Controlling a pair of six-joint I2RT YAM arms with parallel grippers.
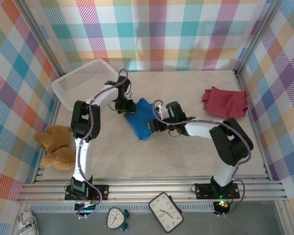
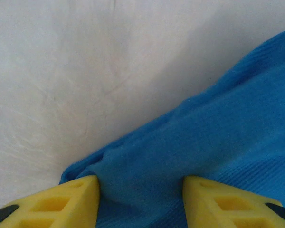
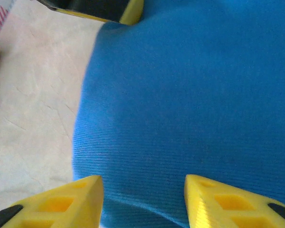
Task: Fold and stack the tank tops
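At the table's middle the blue top point(image 1: 141, 119) is judged partly folded, with the left gripper point(image 1: 123, 108) at its ten o'clock end and the right gripper point(image 1: 154, 126) at four o'clock both seen released, while the red tops point(image 1: 224, 102) at two o'clock are left crumpled and unstacked.

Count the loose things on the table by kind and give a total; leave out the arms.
Blue tank top: 1
Dark red cloth heap: 1 (how many tops are in it cannot be told)
White mesh basket: 1
Brown teddy bear: 1
Total: 4
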